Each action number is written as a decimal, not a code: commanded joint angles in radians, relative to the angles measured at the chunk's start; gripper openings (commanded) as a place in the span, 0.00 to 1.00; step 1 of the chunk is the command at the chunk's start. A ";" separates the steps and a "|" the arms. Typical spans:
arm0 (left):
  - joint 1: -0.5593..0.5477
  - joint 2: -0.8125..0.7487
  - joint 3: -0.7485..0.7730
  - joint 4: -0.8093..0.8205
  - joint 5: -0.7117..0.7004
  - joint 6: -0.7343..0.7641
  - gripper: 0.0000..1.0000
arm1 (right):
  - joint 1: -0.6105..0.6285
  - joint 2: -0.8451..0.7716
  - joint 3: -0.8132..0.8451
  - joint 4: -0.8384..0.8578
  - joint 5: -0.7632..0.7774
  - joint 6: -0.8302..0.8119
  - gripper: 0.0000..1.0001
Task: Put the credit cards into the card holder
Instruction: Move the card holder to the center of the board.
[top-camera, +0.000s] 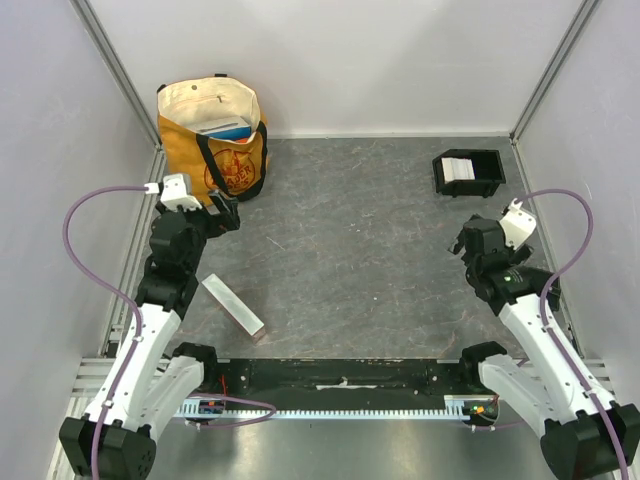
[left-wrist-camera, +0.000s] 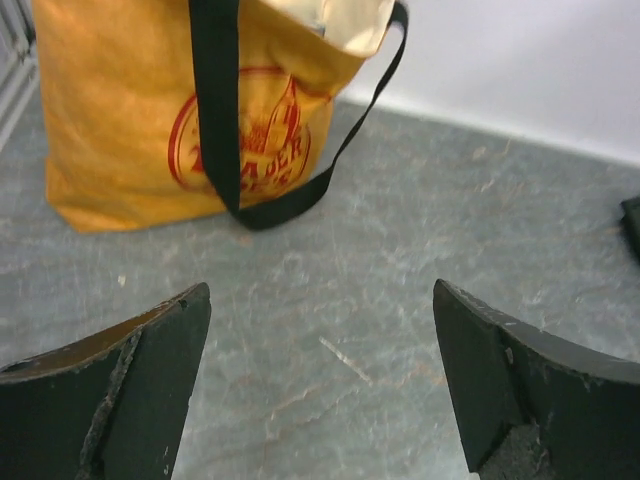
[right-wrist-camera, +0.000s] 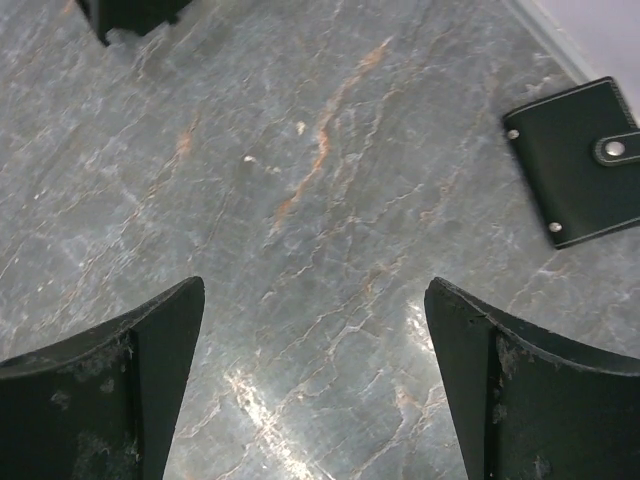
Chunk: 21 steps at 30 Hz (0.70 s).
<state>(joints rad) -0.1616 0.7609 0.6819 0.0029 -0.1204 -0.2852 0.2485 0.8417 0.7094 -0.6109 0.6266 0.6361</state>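
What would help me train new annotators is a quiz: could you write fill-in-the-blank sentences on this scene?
1. The tote bag stands in the table's far ___ corner.
2. The card holder lies on the far ___ side.
3. The left gripper and right gripper both stand ___.
4. The wallet is coloured ___.
Missing words: left; right; open; black.

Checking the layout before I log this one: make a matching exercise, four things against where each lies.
1 tote bag
2 card holder
3 wallet
4 pale bar

a far right of the table
b near left, close to the front edge
c far left corner
d in the right wrist view, at its right edge

Pairs: 1-c, 2-a, 3-d, 4-b
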 joint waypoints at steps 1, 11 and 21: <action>-0.001 0.006 0.099 -0.188 0.043 -0.035 0.97 | -0.038 -0.001 0.025 -0.056 0.113 0.050 0.98; -0.001 -0.023 0.058 -0.245 0.201 -0.143 0.97 | -0.277 0.154 0.052 -0.103 -0.004 0.036 0.98; 0.000 0.018 0.048 -0.219 0.298 -0.155 0.97 | -0.549 0.206 0.002 -0.001 -0.125 -0.033 0.98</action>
<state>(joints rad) -0.1612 0.7605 0.7296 -0.2512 0.1097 -0.4042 -0.2119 1.0340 0.7147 -0.6636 0.5373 0.6319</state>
